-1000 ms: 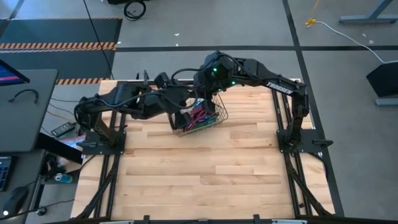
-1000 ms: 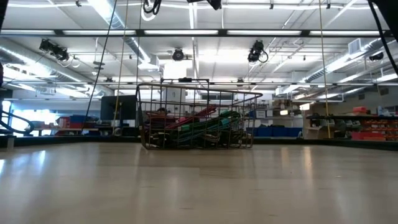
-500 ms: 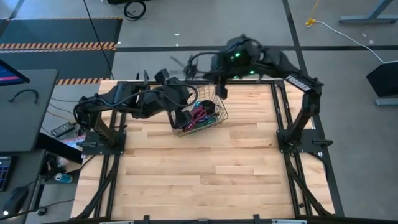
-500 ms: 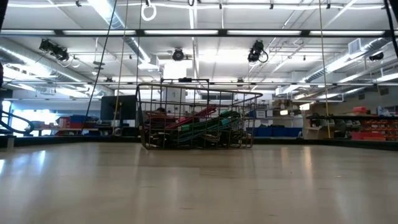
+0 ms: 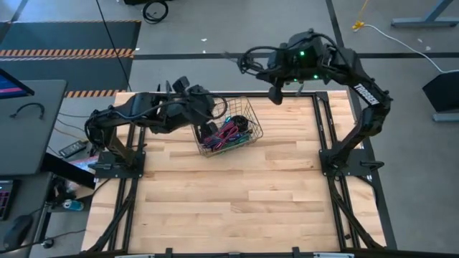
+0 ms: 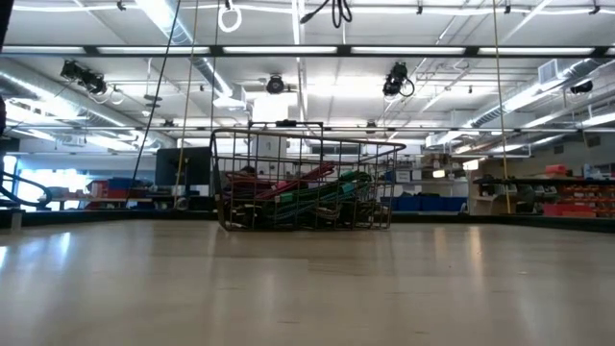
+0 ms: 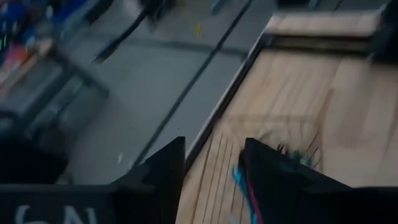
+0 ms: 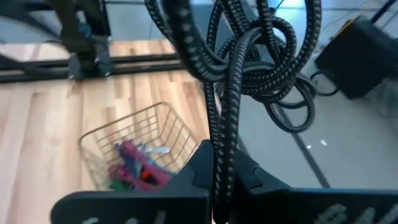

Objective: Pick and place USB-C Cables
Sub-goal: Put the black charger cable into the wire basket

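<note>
My right tool [image 8: 219, 186] is pinched shut on a floppy, light black braided cable [image 8: 249, 68]; left tool [image 7: 211, 168] hangs part-open, empty, over the basket [image 5: 247, 118]; I'd grab mid-bundle, since loose ends dangle.

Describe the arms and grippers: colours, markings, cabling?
Both arms are black, jointed, on black frame mounts. The right arm bears white lettering on its upper link and green lights near the wrist. The left arm carries loose black cables. Each gripper has two dark wedge-shaped fingers; white lettering shows below them.
</note>
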{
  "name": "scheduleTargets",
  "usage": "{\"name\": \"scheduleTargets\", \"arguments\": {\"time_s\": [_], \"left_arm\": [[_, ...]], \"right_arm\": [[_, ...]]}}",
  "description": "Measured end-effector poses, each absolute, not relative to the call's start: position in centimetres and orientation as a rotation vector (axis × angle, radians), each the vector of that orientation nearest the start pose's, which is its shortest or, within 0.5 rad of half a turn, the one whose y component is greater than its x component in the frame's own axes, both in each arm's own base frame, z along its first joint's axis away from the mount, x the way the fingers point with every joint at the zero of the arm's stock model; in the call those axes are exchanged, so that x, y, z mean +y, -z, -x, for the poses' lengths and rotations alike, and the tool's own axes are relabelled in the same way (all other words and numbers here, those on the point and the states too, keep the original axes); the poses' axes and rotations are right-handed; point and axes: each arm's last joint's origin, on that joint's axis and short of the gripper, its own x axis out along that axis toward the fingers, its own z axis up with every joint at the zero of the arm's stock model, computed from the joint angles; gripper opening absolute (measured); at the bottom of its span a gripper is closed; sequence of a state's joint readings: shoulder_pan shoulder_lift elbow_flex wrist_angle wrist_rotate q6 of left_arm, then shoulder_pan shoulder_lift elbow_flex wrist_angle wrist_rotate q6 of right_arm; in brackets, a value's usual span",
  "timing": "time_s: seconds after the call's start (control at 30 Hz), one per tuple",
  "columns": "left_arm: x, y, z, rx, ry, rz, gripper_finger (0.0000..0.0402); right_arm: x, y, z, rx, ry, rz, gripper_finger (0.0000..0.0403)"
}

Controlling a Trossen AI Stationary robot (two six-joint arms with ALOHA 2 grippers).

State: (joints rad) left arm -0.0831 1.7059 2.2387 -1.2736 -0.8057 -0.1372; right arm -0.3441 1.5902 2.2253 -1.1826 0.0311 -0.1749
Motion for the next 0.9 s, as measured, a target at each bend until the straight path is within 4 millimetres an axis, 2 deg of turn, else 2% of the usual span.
{"name": "scheduleTargets", "arguments": {"time_s": [0.13,0.23,0.37,0.53,0.67,0.9], "left_arm": [[0.3,-47.0,-28.8,0.75,-0.822,-0.112,0.0173],[0.5,-46.5,-28.1,0.781,-0.874,-0.049,0.0173],[0.2,-46.6,-28.1,0.773,-0.858,-0.059,0.0174],[0.2,-46.7,-27.9,0.777,-0.857,-0.062,0.0174],[0.2,-46.7,-27.9,0.779,-0.855,-0.062,0.0174],[0.2,-46.7,-27.9,0.776,-0.856,-0.056,0.0174]], "right_arm": [[-8.7,-50.4,-25.5,0.634,0.292,0.055,0.0013],[-8.5,-49.1,-26.8,0.69,0.264,0.05,0.0013],[-8.5,-46.0,-29.1,0.717,0.16,0.011,0.0013],[-9.4,-41.0,-31.8,0.715,0.059,-0.062,0.0013],[-10.7,-37.4,-33.2,0.648,-0.011,-0.162,0.0013],[-12.1,-33.1,-34.3,0.484,-0.15,-0.351,0.0013]]}}
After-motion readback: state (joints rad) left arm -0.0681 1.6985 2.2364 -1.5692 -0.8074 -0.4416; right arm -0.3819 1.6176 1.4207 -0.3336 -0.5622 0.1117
